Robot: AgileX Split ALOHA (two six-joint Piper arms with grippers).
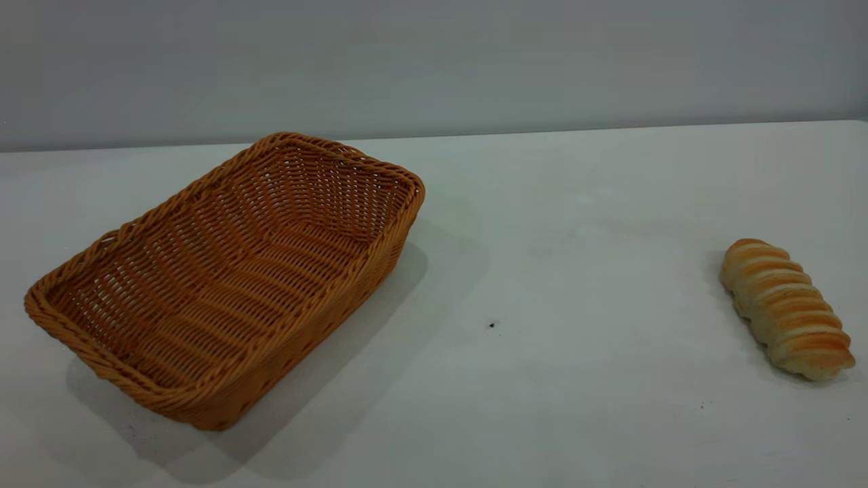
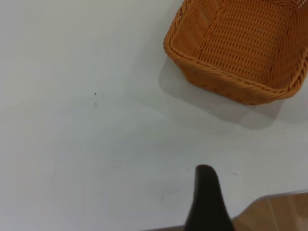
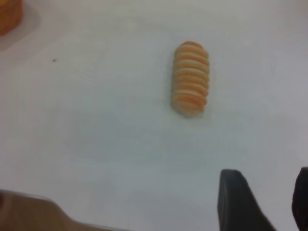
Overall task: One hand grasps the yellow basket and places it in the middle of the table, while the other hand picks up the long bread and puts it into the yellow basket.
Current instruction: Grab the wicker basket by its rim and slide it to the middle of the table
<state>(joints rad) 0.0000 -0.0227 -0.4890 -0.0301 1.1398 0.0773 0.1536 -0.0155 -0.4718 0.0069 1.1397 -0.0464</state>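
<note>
With the yellow basket (image 1: pixel 224 278) at nine o'clock on the worktop (image 1: pixel 576 271) and the long bread (image 1: pixel 786 308) at three, your spread right gripper (image 3: pixel 267 204) hovers short of the loaf; left gripper (image 2: pixel 207 199) wide open.

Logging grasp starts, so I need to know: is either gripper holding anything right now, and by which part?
Nothing is held. The yellow basket and the long bread lie untouched on the table.
</note>
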